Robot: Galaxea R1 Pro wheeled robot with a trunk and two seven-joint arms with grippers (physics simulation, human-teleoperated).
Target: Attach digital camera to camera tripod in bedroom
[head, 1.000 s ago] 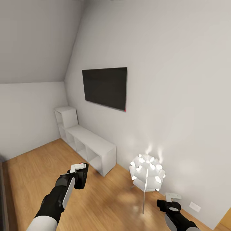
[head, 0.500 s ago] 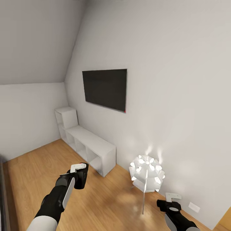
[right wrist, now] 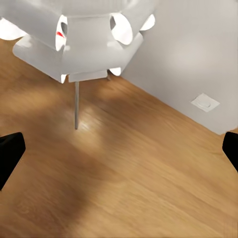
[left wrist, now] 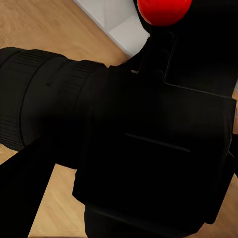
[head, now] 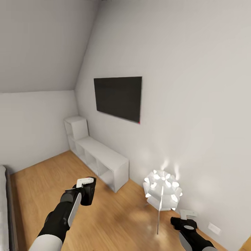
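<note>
My left gripper (head: pixel 83 187) is shut on the digital camera (head: pixel 89 196), a black boxy body held low over the wood floor. Up close in the left wrist view, the camera (left wrist: pixel 148 148) shows its ribbed lens barrel (left wrist: pixel 34 99) and red button (left wrist: pixel 163 10). Low at the right, my right gripper (head: pixel 187 217) is open; its two black fingertips (right wrist: pixel 10 153) stand far apart over bare floor with nothing between them. The camera tripod is out of view.
A glowing white tube-cluster floor lamp (head: pixel 163 190) on thin legs stands just ahead of my right gripper, near the wall. A white cubby shelf (head: pixel 101 157) runs along that wall under a dark wall screen (head: pixel 118 97). A grey bed edge (head: pixel 4 209) shows at far left.
The whole head view has shifted: shelf, screen and lamp sit slightly further right, and the bed edge has come in at the left. Both arms keep their pose.
</note>
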